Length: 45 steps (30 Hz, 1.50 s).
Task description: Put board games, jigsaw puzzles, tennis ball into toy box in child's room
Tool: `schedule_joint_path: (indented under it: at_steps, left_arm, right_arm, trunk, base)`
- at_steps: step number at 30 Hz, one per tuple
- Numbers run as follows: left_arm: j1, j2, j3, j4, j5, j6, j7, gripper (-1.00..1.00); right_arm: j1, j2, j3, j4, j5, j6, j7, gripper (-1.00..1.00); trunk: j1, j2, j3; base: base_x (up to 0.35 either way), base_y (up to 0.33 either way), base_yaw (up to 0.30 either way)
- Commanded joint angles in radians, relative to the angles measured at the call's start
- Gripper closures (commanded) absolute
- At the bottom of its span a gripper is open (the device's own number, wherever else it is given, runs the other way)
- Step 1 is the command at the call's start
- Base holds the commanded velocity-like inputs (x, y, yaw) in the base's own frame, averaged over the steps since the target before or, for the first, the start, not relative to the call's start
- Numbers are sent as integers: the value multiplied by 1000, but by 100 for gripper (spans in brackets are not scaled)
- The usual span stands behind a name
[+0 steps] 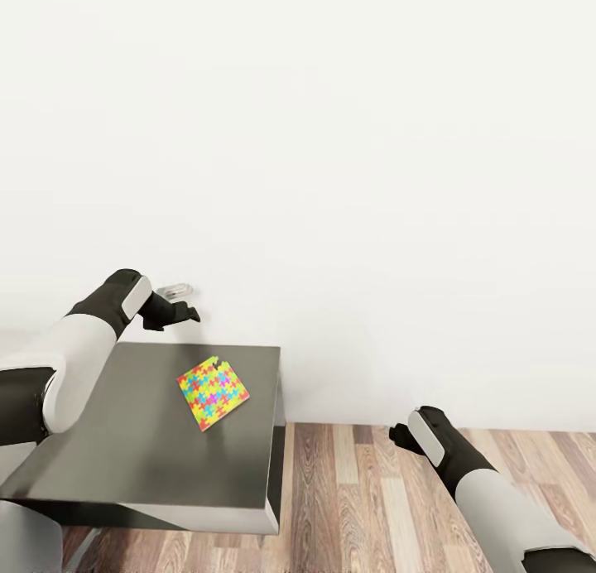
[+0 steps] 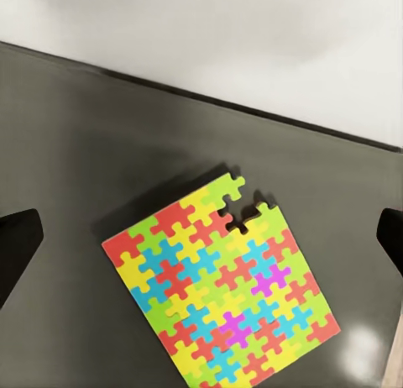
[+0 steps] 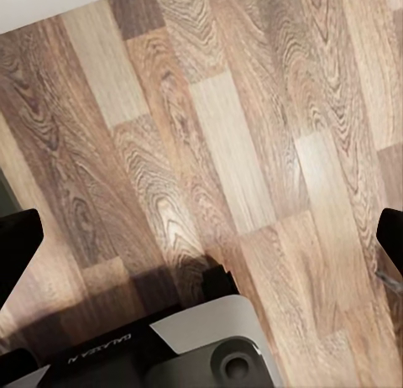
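One jigsaw puzzle (image 1: pixel 213 392) lies flat on a dark grey cabinet top (image 1: pixel 124 449), near its far right corner. It is a thin board of yellow, pink, green and blue pieces, with a small gap at one edge (image 2: pixel 222 287). My left gripper (image 1: pixel 184 312) hovers open above the top's far edge, a little behind and left of the puzzle. In the left wrist view its fingertips (image 2: pixel 17 241) stand wide apart on either side of the puzzle. My right gripper (image 1: pixel 400 437) hangs open and empty over the floor. The toy box, board games, tennis ball and bed are out of view.
A plain white wall (image 1: pixel 331 142) stands right behind the cabinet. Wood-plank floor (image 1: pixel 356 490) stretches to the cabinet's right, under my right arm. In the right wrist view, part of my own grey base (image 3: pixel 201 346) sits on the planks (image 3: pixel 218 136).
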Motion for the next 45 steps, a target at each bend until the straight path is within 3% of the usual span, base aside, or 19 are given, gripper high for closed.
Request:
schedule_joint_path:
  at_steps: [1, 45]
  left_arm:
    - [-1, 1, 0, 0, -1, 4, -3, -100]
    - [4, 3, 0, -1, 0, 2, -3, -100]
  right_arm:
    - [-1, -1, 8, -2, -11, 3, -9, -100]
    - [-1, -1, 8, -2, -11, 3, -9, -100]
  trunk:
    - [1, -2, -4]
    - [1, -2, -76]
  base:
    - [0, 0, 0]
    - [0, 0, 0]
